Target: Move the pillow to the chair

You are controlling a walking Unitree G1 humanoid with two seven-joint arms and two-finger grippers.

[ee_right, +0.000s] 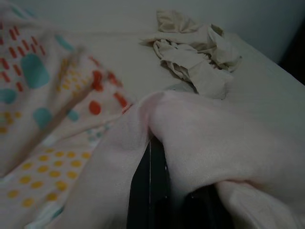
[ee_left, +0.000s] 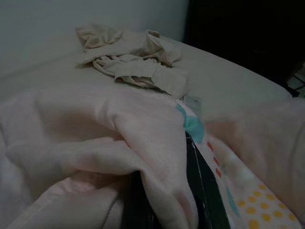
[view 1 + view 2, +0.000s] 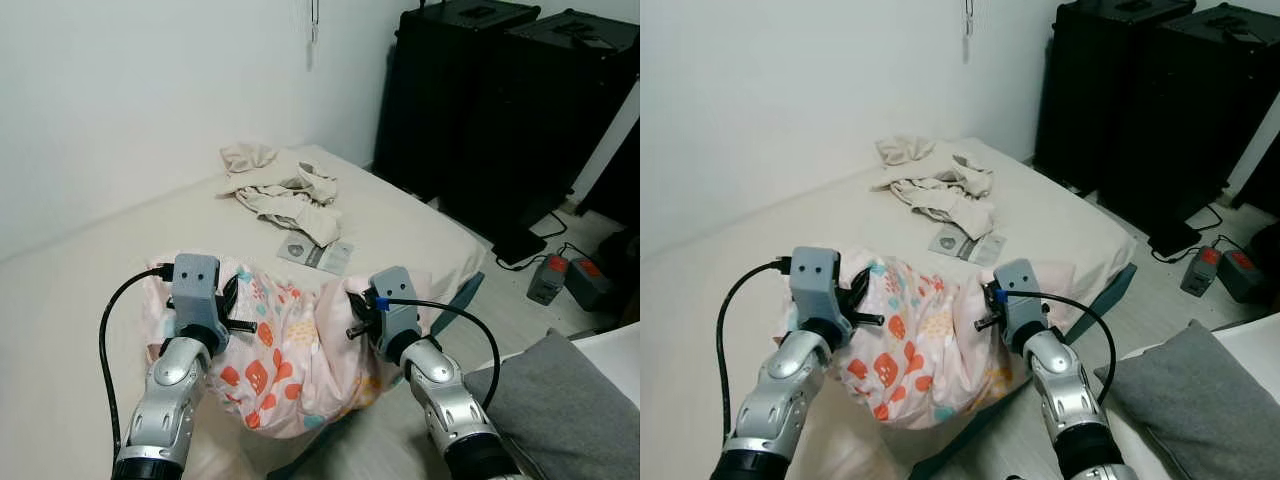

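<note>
The pillow (image 3: 290,350), pale pink with red, teal and yellow spots, hangs bunched between my two arms at the near edge of the bed (image 3: 410,215). My left gripper (image 3: 232,305) is shut on its left side. My right gripper (image 3: 352,312) is shut on its right side. In the left wrist view pink fabric (image 2: 143,143) is folded over a black finger (image 2: 202,191). The right wrist view shows the same fold (image 1: 200,129) over a black finger (image 1: 147,191). A grey seat cushion (image 3: 560,390) on a white frame (image 3: 615,355) lies at the lower right.
Crumpled beige clothes (image 3: 285,190) and a flat disc sleeve (image 3: 315,252) lie farther back on the bed. Tall black cases (image 3: 480,100) stand at the far right. Cables and grey-and-red battery packs (image 3: 565,280) sit on the floor beside the bed.
</note>
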